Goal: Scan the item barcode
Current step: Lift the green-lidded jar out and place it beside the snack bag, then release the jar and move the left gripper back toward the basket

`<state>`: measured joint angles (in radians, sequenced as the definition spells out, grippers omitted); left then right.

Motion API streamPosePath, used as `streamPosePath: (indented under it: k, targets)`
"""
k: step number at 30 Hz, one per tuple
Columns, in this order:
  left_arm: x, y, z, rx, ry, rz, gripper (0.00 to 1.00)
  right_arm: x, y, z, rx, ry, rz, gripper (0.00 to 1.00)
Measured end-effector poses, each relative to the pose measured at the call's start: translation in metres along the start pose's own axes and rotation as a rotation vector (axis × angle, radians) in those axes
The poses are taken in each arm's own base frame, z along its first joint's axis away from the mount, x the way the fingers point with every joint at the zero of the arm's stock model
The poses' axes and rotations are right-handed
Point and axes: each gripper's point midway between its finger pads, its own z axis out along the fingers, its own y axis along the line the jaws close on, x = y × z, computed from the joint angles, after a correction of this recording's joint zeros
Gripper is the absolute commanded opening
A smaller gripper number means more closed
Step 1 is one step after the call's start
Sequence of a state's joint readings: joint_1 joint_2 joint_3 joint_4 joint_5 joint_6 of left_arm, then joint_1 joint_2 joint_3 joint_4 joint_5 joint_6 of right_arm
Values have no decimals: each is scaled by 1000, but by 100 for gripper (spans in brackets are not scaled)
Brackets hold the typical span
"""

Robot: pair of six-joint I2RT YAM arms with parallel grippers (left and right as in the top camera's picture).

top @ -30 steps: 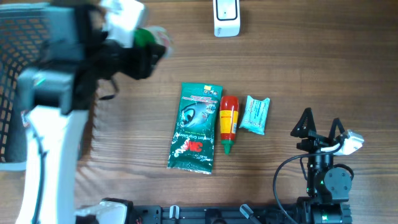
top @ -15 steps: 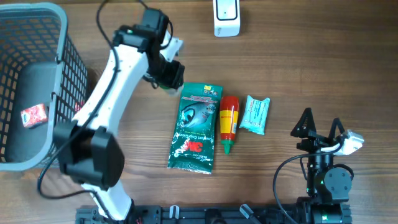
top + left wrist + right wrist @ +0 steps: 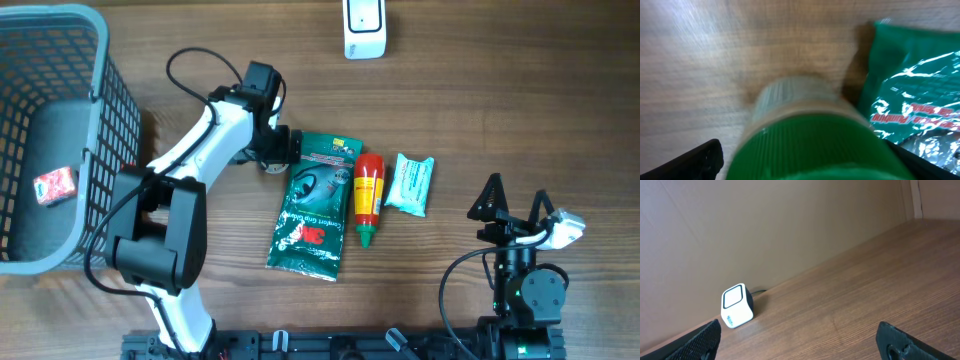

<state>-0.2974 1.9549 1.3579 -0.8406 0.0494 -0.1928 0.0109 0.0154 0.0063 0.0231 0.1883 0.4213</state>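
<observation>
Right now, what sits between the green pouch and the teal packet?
A red squeeze bottle, between green pouch and teal packet, overhead view.

The wooden worktop (image 3: 500, 120) before me carries a grey mesh basket (image 3: 118, 110) on my left and a white scanner (image 3: 364, 28) at the far edge. Mid-worktop lie a green pouch (image 3: 315, 205), a red squeeze bottle (image 3: 367, 195) and a teal packet (image 3: 410, 184) side by side. A green-capped container (image 3: 815, 135) sits by the pouch's corner.

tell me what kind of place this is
Probably a mock shop checkout on a wooden table: a white barcode scanner at the far edge, a grey mesh basket on the left, and packaged goods like a green 3M pouch.
</observation>
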Motion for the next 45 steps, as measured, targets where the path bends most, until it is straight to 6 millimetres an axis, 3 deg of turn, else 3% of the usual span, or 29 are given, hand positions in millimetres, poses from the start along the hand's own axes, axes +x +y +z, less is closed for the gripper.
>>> streamPosePath:
  k: [4, 10, 13, 14, 16, 18, 20, 21, 22, 25, 28, 30, 32, 35, 38, 39, 42, 43, 45]
  targets:
    - [-1, -15, 3, 32, -14, -24, 100, 0, 0, 0, 0, 0, 0, 100]
    - [12, -31, 0, 113, 51, -17, 100, 0, 0, 0, 0, 0, 0, 100]
    - [11, -33, -31, 121, 78, -21, 100, 0, 0, 0, 0, 0, 0, 100]
    - [4, -35, -54, 128, 57, -23, 100, 0, 0, 0, 0, 0, 0, 100]
    - [-35, -39, -140, 178, -141, -23, 100, 0, 0, 0, 1, 0, 0, 99]
    - [-52, -31, -230, 221, -351, -34, 100, 0, 0, 0, 0, 0, 0, 100]
    - [-52, -17, -307, 249, -551, -48, 100, 0, 0, 0, 0, 0, 0, 100]
    - [-49, -13, -323, 248, -592, -51, 100, 0, 0, 0, 0, 0, 0, 100]
    - [-31, 4, -370, 221, -725, -64, 100, 0, 0, 0, 0, 0, 0, 100]
    - [-21, 44, -407, 92, -867, -172, 100, 0, 0, 0, 1, 0, 0, 100]
    - [-14, 121, -423, -104, -950, -460, 100, 0, 0, 0, 0, 0, 0, 100]
    - [-1, 177, -427, -213, -967, -685, 100, 0, 0, 0, 0, 0, 0, 100]
    - [24, 236, -424, -320, -955, -933, 100, 0, 0, 0, 0, 0, 0, 100]
    - [57, 294, -402, -421, -855, -1157, 100, 0, 0, 0, 0, 0, 0, 100]
    - [70, 334, -344, -478, -626, -1230, 100, 0, 0, 0, 0, 0, 0, 99]
    - [68, 345, -313, -489, -513, -1197, 100, 0, 0, 0, 0, 0, 0, 100]
    - [64, 360, -235, -488, -244, -1072, 100, 0, 0, 0, 0, 0, 0, 100]
    - [66, 363, -196, -475, -124, -1023, 100, 0, 0, 0, 0, 0, 0, 100]
    - [72, 366, -155, -459, 7, -982, 100, 0, 0, 0, 0, 0, 0, 100]
